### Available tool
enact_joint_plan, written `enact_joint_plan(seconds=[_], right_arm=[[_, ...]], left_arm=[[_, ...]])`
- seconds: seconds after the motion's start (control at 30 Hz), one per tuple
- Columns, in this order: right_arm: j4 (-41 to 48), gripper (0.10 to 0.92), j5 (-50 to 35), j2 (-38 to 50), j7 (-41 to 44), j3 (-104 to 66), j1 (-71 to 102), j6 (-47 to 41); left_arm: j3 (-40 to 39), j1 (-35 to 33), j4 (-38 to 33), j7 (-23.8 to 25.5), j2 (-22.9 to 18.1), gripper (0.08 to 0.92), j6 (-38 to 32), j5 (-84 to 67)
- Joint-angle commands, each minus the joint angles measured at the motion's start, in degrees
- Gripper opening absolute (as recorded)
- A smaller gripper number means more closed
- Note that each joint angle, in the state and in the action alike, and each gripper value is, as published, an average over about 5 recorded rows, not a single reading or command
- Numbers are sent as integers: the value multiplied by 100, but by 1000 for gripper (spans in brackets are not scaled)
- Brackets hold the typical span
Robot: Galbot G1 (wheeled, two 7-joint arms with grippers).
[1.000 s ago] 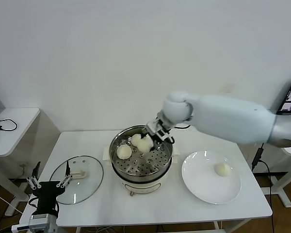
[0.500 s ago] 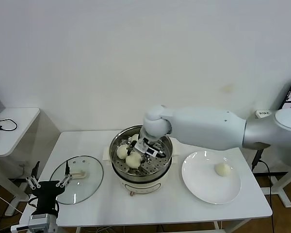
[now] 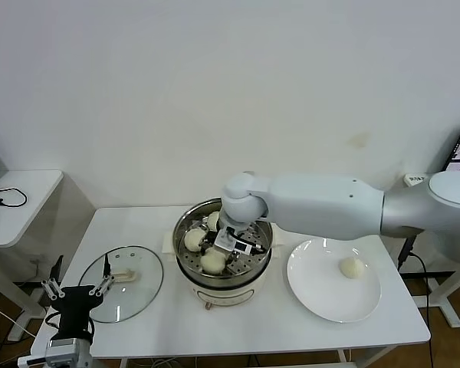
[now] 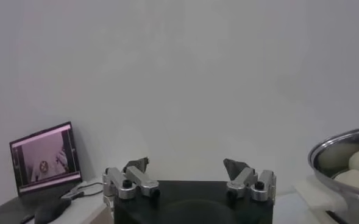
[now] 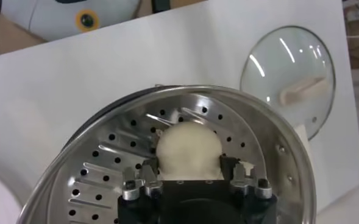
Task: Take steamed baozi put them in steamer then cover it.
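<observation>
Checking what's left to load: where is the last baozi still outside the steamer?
In the head view, one steamed baozi lies alone on the white plate, on the table's right side, right of the steamer.

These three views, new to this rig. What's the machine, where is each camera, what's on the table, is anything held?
It is a two-armed robot with a gripper on each arm.

The head view looks down from the robot's head at a white table. The other two pictures come from cameras on the wrists.

On the table: the steamer, a steel pot with a perforated tray, holding three baozi; a white plate with a fourth baozi; and the glass cover, lying flat to the left.

The right gripper is down inside the steamer. Its wrist view shows the fingers either side of a baozi resting on the tray; whether they grip it I cannot tell.

The left gripper waits open and empty near the cover.
</observation>
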State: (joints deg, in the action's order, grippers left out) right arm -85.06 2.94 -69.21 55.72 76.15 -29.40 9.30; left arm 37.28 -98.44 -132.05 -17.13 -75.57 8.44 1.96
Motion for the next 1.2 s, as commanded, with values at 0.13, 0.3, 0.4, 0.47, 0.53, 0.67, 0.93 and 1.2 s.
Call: enact_joint_plan(seconds=[0.13,0.3,0.4,0.47,0.53,0.67,0.93,1.2], right_arm=[[-176,818,22,316,-4,-101,-203,122],[-243,822,-83,833,-4,-326,-432,24],[-255,823,-228,1294,-13,-434,-557,-212],[-300,823,-460,1624,25,-495,-627,-583],[-414,823,-770,1955,55,-552,-673,-1210],[-774,823,-1221,2680,17,-549,-688,-2502],[-1177,823,-1079,4084,28,-885,119,-3426],[-714,823,-265,4661,245,-2389,2072,-3091]], left_arm=[[-3,15,5,-2,11,823,-1,4],[0,26,19,2,46,823,4,4],[1,35,35,4,74,823,4,-1],[-2,46,39,6,94,823,5,-5],[-7,60,41,9,119,823,5,-8],[-23,81,55,15,174,823,6,-14],[-79,108,61,32,287,823,8,-17],[-94,73,35,66,360,823,9,-18]])
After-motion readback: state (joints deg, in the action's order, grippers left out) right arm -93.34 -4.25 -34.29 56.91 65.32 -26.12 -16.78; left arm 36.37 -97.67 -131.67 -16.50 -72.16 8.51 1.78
